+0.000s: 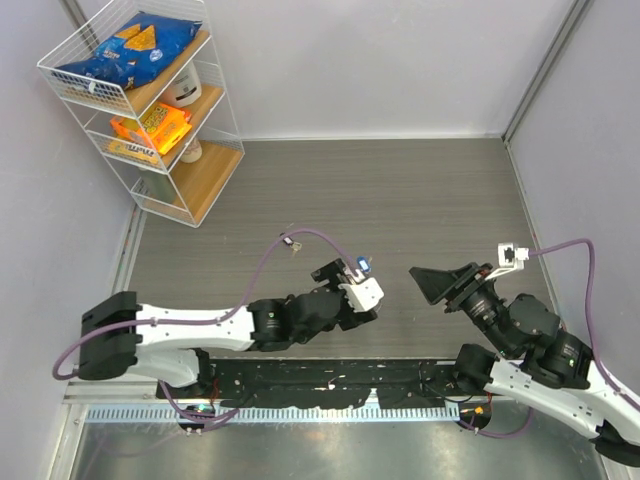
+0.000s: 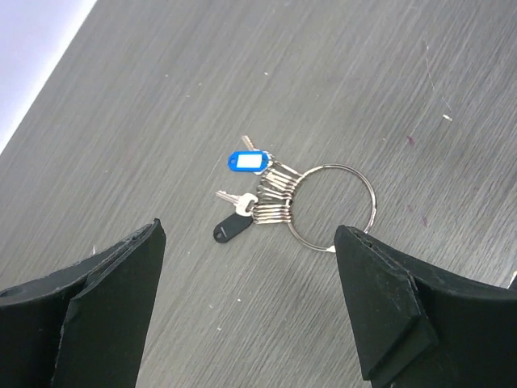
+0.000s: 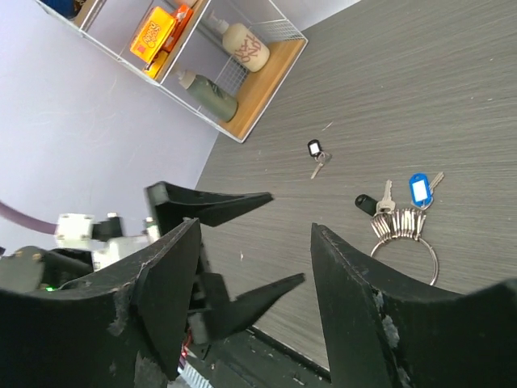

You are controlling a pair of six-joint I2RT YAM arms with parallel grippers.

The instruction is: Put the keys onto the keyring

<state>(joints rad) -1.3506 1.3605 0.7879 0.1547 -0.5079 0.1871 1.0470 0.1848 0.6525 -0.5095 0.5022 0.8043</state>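
Done: a bunch of keys [image 2: 273, 198] is threaded on the keyring [image 2: 332, 166], laid on the table [image 2: 121, 121] | Left: one tagged key [image 3: 316, 158] is seen apart, not yet threaded | left gripper [image 2: 250, 230] is spread wide above the ring, nothing gripped | right gripper [image 3: 254, 228] is parted, empty

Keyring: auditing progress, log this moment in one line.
keyring on table, keys threaded; loose key apart; left end effector open above keyring; right end effector open, empty

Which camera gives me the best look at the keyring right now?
Left wrist: the whole keyring lies in plain sight, keys bunched on one side. Right wrist shows it smaller and off to the side. Top view barely shows it.
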